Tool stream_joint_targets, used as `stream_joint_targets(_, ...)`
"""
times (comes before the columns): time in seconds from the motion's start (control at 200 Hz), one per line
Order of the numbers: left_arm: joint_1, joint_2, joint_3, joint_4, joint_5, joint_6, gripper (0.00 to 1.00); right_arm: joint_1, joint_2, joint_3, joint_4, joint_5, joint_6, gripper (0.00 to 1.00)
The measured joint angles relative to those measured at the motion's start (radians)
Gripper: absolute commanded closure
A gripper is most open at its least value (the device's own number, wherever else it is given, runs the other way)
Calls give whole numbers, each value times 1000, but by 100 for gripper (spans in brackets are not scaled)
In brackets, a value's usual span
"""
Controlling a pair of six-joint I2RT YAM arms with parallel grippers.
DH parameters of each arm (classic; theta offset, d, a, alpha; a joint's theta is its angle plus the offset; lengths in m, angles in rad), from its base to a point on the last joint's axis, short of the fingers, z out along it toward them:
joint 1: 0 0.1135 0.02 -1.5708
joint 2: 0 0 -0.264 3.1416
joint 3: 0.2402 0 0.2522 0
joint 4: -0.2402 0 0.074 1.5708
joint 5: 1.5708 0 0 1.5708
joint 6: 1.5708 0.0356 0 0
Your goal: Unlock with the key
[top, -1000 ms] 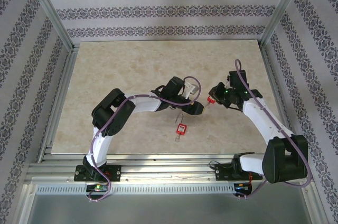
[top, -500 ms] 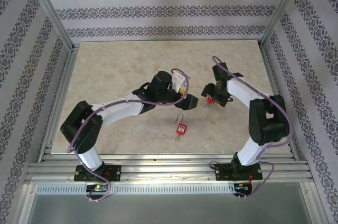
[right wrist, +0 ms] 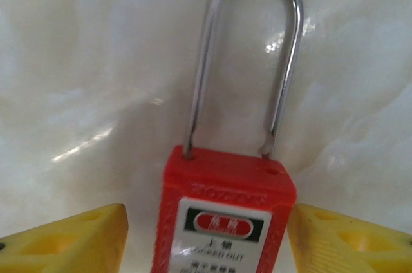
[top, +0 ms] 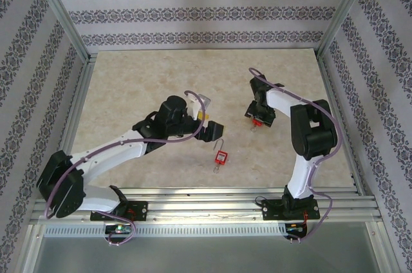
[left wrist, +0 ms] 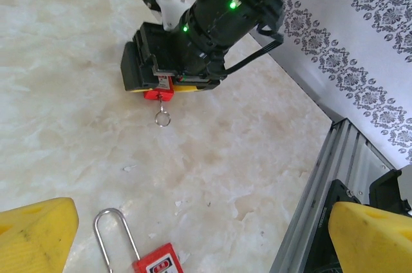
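Padlock (right wrist: pixel 222 189) between right gripper (right wrist: pixel 207 218) fingers; left gripper (left wrist: pixel 203 234) spread wide near 1 other padlock (left wrist: pixel 158 265).

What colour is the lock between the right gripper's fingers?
The padlock is red; the right wrist view shows it best.

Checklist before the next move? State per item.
1. left gripper open and empty: ok.
2. right gripper straddles the red padlock: ok. Firm grip on it: not yet.
3. That padlock's shackle seated in both holes: no.
4. Whereabouts of the key: cannot tell.
5. loose padlock lies flat on the table, apart from the left gripper: ok.
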Motion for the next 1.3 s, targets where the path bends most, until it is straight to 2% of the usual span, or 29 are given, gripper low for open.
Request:
stream_joint_targets(0.13,6,-48,-23,-26,-25,6,0,0,4,26,-6,11,5,56)
stream_joint_targets(0.205,10,-64,-33,-32,-38,10,0,2,8,34,-11,18,4,69)
stream_joint_targets(0.415,18,-85,-65,-48,-60,16,1,15,-2,37,-28,30,-37,84)
stream_joint_targets(0.58,22,-123,-117,-36,-66,-2,0,67,-134,40,-106,26,-151,87)
stream_joint_targets(0.68,22,-161,-168,16,-66,-34,0,110,-256,124,-216,-3,-263,88)
stream_joint_targets(0.859,22,-172,-276,172,-55,-111,0,142,-408,251,-327,-198,-398,90)
stream_joint_targets(1.134,68,-53,-325,447,19,-272,0,306,-459,263,-446,-373,-505,91)
stream_joint_targets(1.299,137,29,-319,591,46,-447,9,321,-513,256,-481,-418,-563,93)
